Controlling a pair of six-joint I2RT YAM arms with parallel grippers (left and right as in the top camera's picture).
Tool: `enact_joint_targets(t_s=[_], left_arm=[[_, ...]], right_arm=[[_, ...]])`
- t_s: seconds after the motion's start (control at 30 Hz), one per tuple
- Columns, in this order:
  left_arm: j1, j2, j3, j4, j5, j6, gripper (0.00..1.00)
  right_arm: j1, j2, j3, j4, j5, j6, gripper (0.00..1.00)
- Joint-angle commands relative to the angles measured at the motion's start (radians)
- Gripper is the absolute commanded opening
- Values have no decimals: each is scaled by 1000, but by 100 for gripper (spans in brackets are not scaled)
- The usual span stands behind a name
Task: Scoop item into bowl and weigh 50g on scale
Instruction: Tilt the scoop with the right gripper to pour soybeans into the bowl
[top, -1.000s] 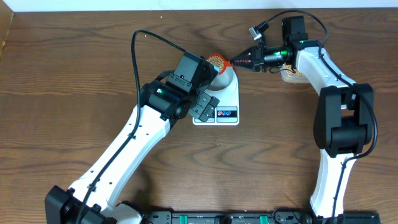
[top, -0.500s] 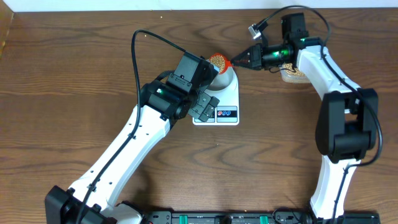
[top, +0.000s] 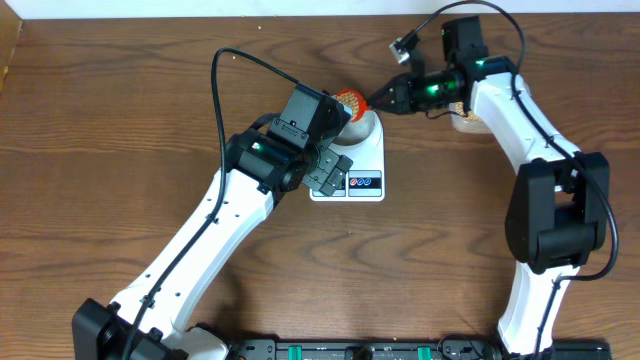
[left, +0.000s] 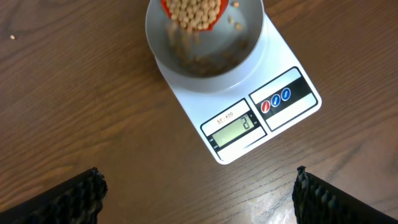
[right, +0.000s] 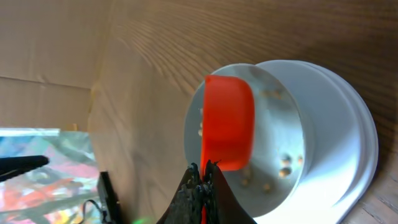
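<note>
The right tool (right: 202, 173) is pinching the handle of a red scoop (right: 229, 121) just ahead of its tips, tipping beans (left: 193, 11) into the bowl (left: 249, 46) beneath on the scale (left: 273, 121), while the left tool (left: 200, 198) is hovering above, spread wide.

Overhead, wrist close-ups; shared bowl (left: 252, 38)

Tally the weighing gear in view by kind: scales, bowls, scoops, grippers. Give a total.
scale: 1
bowl: 1
red scoop: 1
grippers: 2, the left gripper open, the right gripper shut on the red scoop
total: 5
</note>
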Motion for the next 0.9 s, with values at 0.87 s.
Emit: enact_joint_targets(t_s=[0.87], left_arm=[[4,1,-8,-4,-5,-9,98]], right_arm=[[20,-108,3,-25,116,-63,1]])
